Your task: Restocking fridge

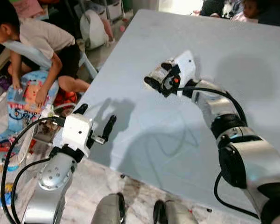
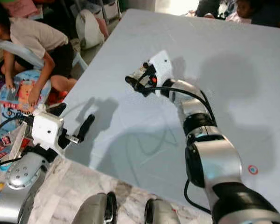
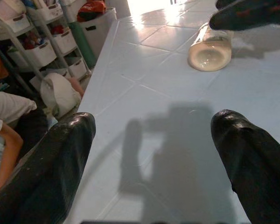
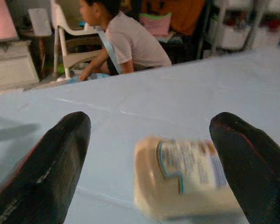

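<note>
Home, storage bins [image 3: 35,51], high chair [image 4: 67,35]

Before us lies a wide pale-blue tiled tabletop [image 1: 233,56]. Our right gripper [image 1: 155,83] hangs over its middle, fingers spread, with a cream-filled labelled plastic bottle [image 4: 186,175] lying on its side on the surface between and just beyond them. Our left gripper [image 1: 95,123] sits at the table's near left edge, fingers apart, well short of the bottle. Off the left edge, a person [image 1: 35,37] crouches on the floor over a printed fabric baby seat. Behind that person stand white storage shelves with bins [image 3: 42,42].
</note>
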`<state>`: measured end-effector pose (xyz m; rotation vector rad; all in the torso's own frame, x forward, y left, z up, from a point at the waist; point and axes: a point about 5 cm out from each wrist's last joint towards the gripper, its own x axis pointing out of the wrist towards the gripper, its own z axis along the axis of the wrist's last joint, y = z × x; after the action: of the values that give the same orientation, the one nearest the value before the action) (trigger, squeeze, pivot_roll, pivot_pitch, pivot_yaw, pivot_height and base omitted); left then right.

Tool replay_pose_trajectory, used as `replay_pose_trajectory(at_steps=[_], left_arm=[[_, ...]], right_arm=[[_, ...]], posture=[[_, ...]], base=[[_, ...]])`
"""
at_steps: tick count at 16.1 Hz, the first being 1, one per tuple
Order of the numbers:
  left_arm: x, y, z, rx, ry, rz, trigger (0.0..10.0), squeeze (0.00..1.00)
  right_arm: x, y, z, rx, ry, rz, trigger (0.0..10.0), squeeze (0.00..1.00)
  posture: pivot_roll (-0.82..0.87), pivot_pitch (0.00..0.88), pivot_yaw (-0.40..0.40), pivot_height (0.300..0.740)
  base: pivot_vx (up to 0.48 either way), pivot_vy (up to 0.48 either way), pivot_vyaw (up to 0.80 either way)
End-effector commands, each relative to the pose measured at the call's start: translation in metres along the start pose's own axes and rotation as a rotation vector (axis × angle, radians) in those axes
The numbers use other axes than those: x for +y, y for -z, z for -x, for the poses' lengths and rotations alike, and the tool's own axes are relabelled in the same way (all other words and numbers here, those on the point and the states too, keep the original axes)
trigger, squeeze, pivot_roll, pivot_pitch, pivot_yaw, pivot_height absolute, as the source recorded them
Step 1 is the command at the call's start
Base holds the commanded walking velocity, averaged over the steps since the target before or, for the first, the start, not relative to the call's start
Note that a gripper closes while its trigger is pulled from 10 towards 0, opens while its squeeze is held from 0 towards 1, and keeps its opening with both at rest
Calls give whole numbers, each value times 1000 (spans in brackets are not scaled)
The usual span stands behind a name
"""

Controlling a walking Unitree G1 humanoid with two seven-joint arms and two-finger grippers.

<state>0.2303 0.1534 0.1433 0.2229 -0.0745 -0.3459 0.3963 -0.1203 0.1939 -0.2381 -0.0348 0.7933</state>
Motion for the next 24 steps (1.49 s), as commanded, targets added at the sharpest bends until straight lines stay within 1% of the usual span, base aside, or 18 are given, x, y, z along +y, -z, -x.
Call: replay_pose_trajectory(at_steps=[1,2,3,5,6,7,9,12,14,16,18,19,21,22,24], left_arm=[[1,-1,4,10,0,-15,10000,0],[1,-1,5,13,0,-16,10000,0],[0,-1,5,15,0,-16,10000,0],[-1,-2,6,20,2,-17,10000,0],[0,-2,7,23,8,-22,10000,0],[0,-2,8,23,11,-26,10000,0],[2,-3,8,23,14,-38,10000,0],[3,-5,11,29,22,-60,10000,0],[4,-4,13,36,28,-63,10000,0],[1,-4,11,36,47,-66,10000,0],[-2,-4,10,34,65,-68,10000,0],[-3,-4,10,34,69,-68,10000,0],[-3,-2,9,36,72,-67,10000,0],[-4,-2,8,34,73,-66,10000,0],[-4,-1,5,33,74,-66,10000,0]], right_arm=[[-2,-13,-4,-8,-6,107,10000,0],[-8,-17,-2,5,39,179,10000,0],[-15,-18,2,18,88,204,10000,0],[-24,-12,10,42,129,149,10000,0],[-24,-6,12,53,127,91,10000,0],[-22,-3,11,58,119,71,10000,0],[-12,5,6,72,85,35,10000,0],[10,13,-6,68,-17,-48,10000,0],[21,19,-10,63,-68,-91,10000,0],[27,27,-9,52,-81,-172,10000,0],[31,39,-5,71,-65,-192,10000,0],[33,42,-4,52,-59,-224,10000,0],[38,40,-5,-30,-72,-316,10000,0],[41,39,-6,-54,-76,-322,10000,0],[55,34,-11,-126,-115,-368,10000,0]], posture=[[178,197,52,740],[180,203,49,740],[183,205,47,740],[194,209,44,740],[203,210,47,740],[211,210,48,740],[232,207,50,740],[255,203,54,740],[251,203,56,740],[242,203,57,740],[229,204,56,740],[227,204,56,740],[208,205,53,740],[205,205,53,740],[190,203,48,740]], base=[[0,0,0],[0,0,0],[0,0,0],[0,0,0],[0,0,0],[0,0,0],[0,0,0],[0,0,0],[0,0,0],[0,0,0],[0,0,0],[0,0,0],[0,0,0],[0,0,0],[0,0,0]])
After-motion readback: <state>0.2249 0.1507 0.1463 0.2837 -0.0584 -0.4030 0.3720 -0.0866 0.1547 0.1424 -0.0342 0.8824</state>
